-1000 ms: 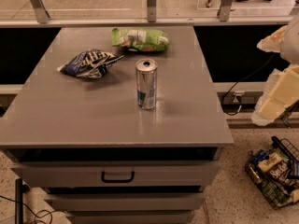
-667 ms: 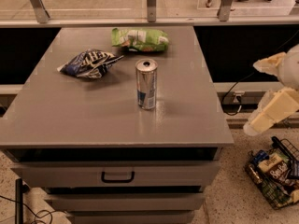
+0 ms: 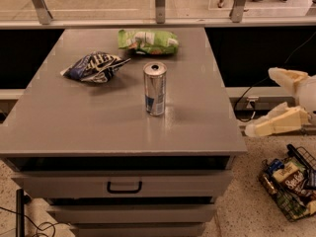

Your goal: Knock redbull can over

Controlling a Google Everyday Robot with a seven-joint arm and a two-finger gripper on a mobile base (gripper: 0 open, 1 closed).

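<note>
Across the middle of the frame stands a grey metal drawer cabinet (image 3: 59, 127). At the right edge hangs the cream two-finger gripper (image 3: 260, 102), jaws spread, well apart from the slim silver redbull can (image 3: 155, 89), which stands upright at the centre of the cabinet top. I judge this to be the approach step; the next move calls for a reach to the left and a sideways push high on the can.

The single view looks down from in front of and above a grey table (image 3: 74, 127), facing forward over its top toward the metal posts (image 3: 159, 3) along the upper edge of the frame. It stands at middle range: the whole tabletop fits, with the can (image 3: 155, 89) near the centre and the drawers (image 3: 123, 185) along the bottom. The gripper (image 3: 259, 101) enters at the right edge beside the table, fingers spread apart, above a wire basket (image 3: 291, 186) at lower right.
</note>
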